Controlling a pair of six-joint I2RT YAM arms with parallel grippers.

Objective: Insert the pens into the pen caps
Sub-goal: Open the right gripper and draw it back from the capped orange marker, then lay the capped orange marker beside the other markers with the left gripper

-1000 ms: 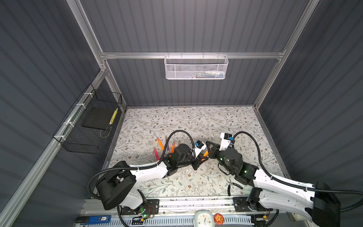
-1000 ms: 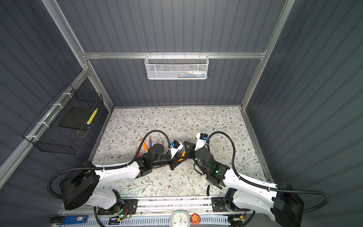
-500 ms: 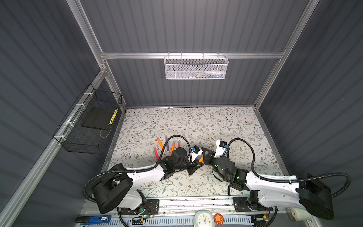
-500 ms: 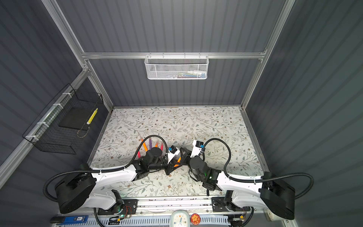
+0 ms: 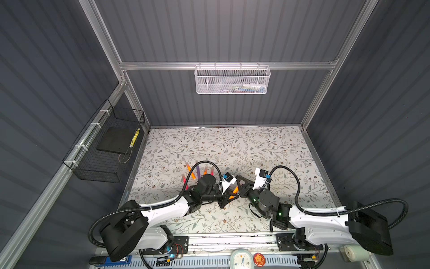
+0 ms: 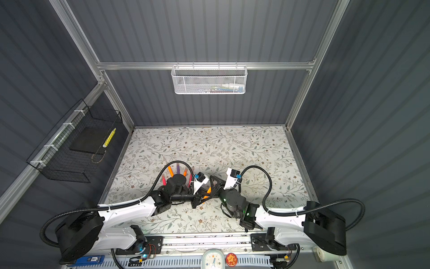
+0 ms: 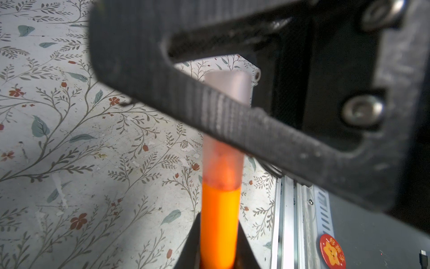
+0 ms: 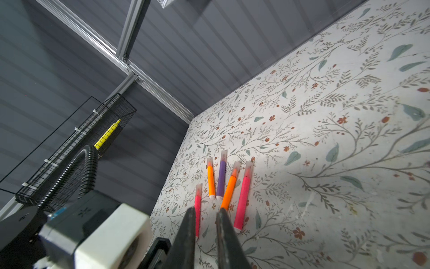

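Sixth capping in hand: orange pen (image 7: 220,216) pinched in left claw (image 7: 220,240), cap (image 7: 224,160) pinched in right claw (image 8: 204,213), seated over tip. Next, likely: press home, release, lay beside five capped pens (image 8: 221,179).

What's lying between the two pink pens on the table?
Three capped pens: an orange pen, a purple pen and another orange pen, seen in the right wrist view.
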